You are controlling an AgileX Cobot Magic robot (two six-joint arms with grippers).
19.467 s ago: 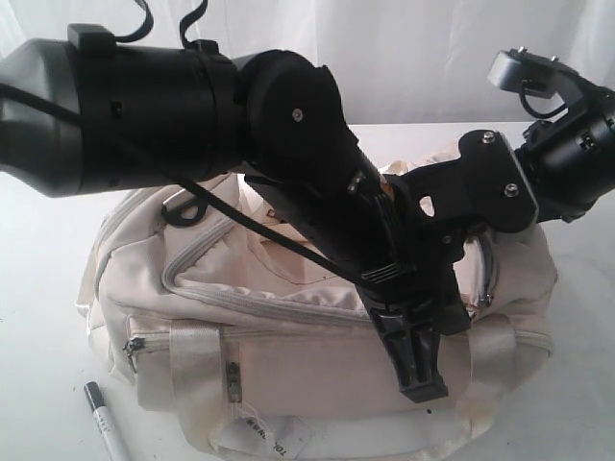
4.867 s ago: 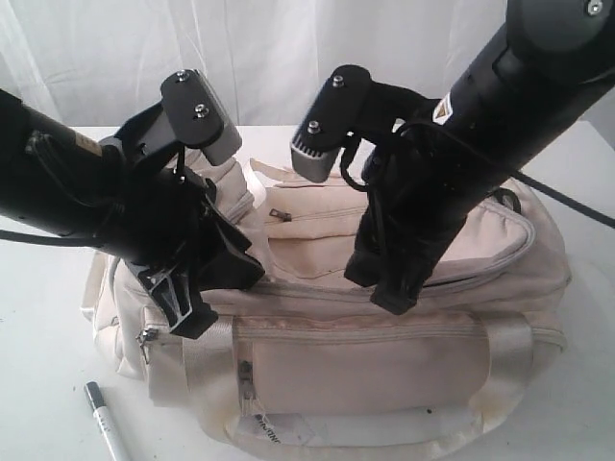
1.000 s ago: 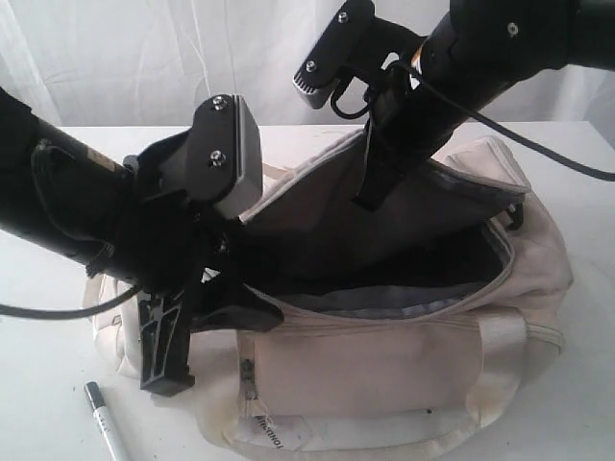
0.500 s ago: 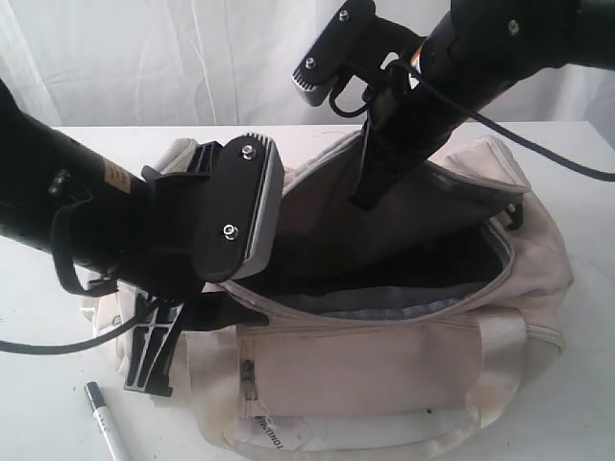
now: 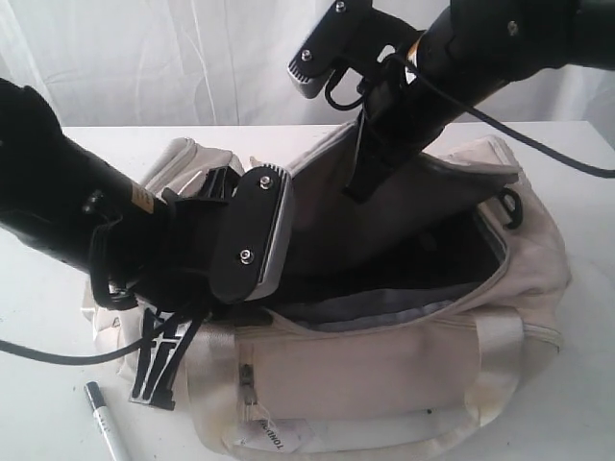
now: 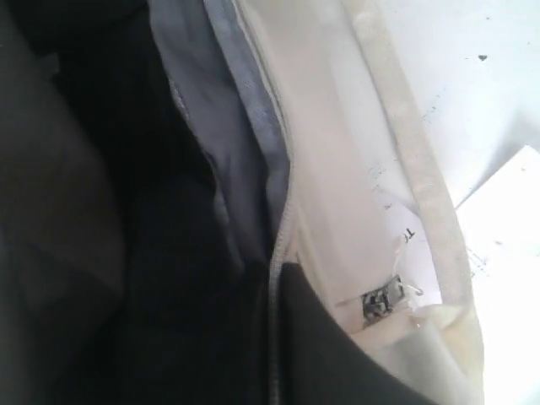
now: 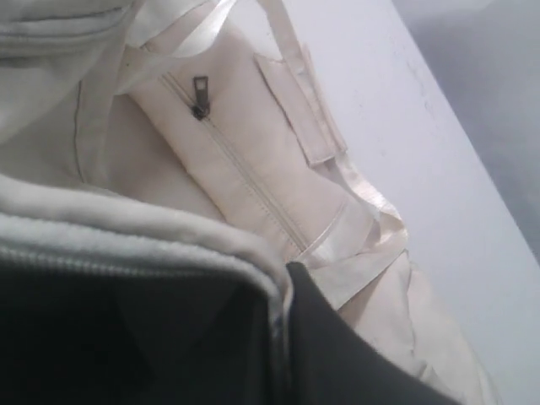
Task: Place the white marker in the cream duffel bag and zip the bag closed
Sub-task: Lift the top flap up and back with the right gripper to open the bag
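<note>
so: white marker (image 5: 104, 429) well below left tool (image 5: 154, 392)

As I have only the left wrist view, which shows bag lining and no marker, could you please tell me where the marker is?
Observer: The marker lies on the table, outside the bag, off its front corner on the left of the exterior view.
Operator: Thank you. What is the other arm doing?
Observer: The right claw is shut on the bag's top edge and holds it up, so the mouth gapes open.
Operator: And where is my left claw relative to the marker?
Observer: The left claw, shut, hangs in front of the bag's left end, well above and to the right of the marker and not touching it.
</note>
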